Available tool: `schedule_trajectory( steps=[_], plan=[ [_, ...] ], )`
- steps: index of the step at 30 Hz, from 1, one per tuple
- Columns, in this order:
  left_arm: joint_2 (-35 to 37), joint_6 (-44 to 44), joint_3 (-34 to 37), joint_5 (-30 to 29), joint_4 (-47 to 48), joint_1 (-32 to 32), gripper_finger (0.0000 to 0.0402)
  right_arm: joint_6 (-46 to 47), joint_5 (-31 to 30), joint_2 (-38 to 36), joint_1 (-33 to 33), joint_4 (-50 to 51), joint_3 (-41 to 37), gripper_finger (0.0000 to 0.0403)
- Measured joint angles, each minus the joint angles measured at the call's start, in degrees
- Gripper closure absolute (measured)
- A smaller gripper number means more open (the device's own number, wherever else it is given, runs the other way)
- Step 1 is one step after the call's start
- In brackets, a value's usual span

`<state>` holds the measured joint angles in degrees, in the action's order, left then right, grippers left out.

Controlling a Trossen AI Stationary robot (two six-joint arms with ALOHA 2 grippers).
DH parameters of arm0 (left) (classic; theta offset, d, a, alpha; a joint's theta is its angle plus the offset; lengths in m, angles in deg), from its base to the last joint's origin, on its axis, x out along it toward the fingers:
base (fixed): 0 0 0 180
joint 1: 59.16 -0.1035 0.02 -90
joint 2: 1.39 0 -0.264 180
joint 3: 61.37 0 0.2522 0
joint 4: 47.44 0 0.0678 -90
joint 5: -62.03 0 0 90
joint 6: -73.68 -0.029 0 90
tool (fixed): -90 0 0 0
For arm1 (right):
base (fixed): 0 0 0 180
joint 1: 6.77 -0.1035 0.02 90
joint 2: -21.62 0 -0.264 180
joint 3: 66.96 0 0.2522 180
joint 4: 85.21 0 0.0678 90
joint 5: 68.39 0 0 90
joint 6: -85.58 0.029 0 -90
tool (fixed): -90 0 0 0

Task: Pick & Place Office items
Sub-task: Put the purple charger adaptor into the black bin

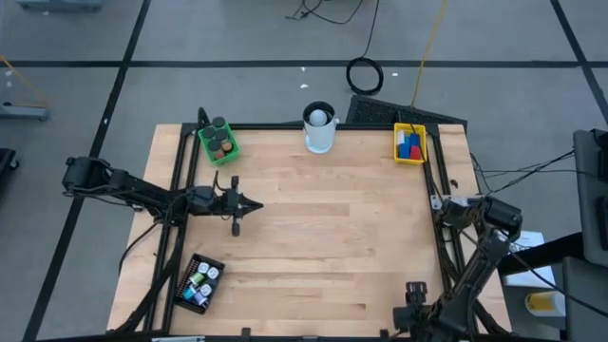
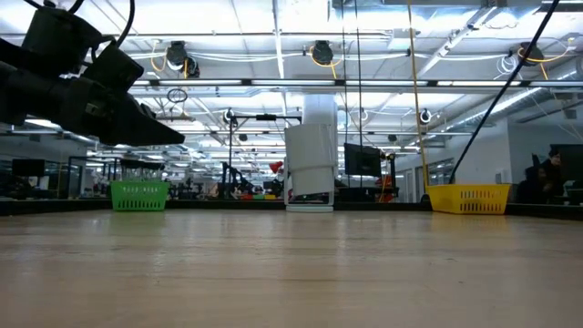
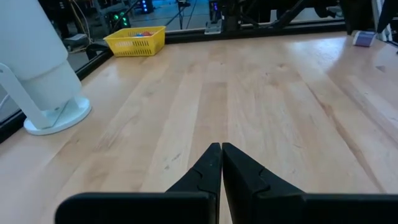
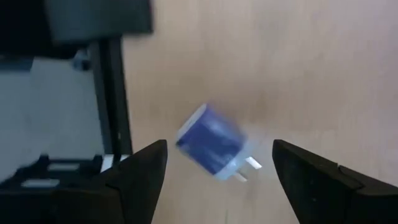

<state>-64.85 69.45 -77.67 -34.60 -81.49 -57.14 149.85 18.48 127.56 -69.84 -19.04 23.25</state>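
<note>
**Trays hug the bench rim, middle open**

Trays sit at the edges of the bench [image 1: 313, 228], so the wide wooden middle is open room. The green tray [image 1: 218, 142] stands at the far left corner with dark round caps [image 1: 221, 145] in it. The yellow tray [image 1: 409, 143] stands at the far right corner and holds blue and red blocks [image 1: 408, 144]. Between them, at the far edge, is the tall white cup [image 1: 320, 129]. The black tray [image 1: 199, 283] lies near the front left edge with small white-and-blue pieces [image 1: 200, 281] inside.

The left end effector [image 1: 246, 204] reaches in from the left side over bare wood, well apart from every tray. In the left wrist view its fingers [image 3: 211, 171] are pressed together with nothing between them, pointing across open bench toward the right side, with the cup and the yellow tray off to the left.

The right arm is folded by the front right corner, with its end effector inside the black frame rail [image 1: 439, 190]. The right end effector [image 4: 221, 165] is spread wide and looks down on a small blue plug block [image 4: 213, 142] with white prongs. The block shows blurred between the fingers [image 4: 143, 174], touching neither, near the bench's dark edge.
</note>
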Motion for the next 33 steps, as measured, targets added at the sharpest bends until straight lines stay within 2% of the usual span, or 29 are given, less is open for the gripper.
schedule_trajectory(
  steps=[6,10,14,21,24,28,33],
  plan=[
    [0.0,0.09,0.0,0.0,0.03,0.0,0.038,-4.73,0.34,2.28,-1.2,-0.34,0.13,0.012],
    [0.0,0.2,0.0,0.0,0.09,0.0,0.038,-6.81,0.01,3.47,-1.07,-0.79,0.13,0.0137],
    [0.0,0.19,0.0,0.02,0.1,0.0,0.038,-6.86,-0.16,3.32,-0.74,-1.21,0.11,0.0175],
    [0.0,0.58,0.0,0.03,0.11,0.0,0.038,-6.43,0.21,3.23,-0.39,-2.33,0.09,0.0271],
    [0.0,1.19,0.0,0.04,0.26,0.0,0.038,-5.67,0.0,3.01,0.67,-3.02,0.06,0.0272],
    [0.02,1.91,0.0,0.04,0.63,0.0,0.038,-6.37,-5.24,1.02,3.31,-5.57,0.02,0.0272],
    [0.02,1.94,0.0,0.04,0.61,0.0,0.038,-16.03,-14.23,-1.37,11.49,-9.82,0.04,0.0272]
  ],
)
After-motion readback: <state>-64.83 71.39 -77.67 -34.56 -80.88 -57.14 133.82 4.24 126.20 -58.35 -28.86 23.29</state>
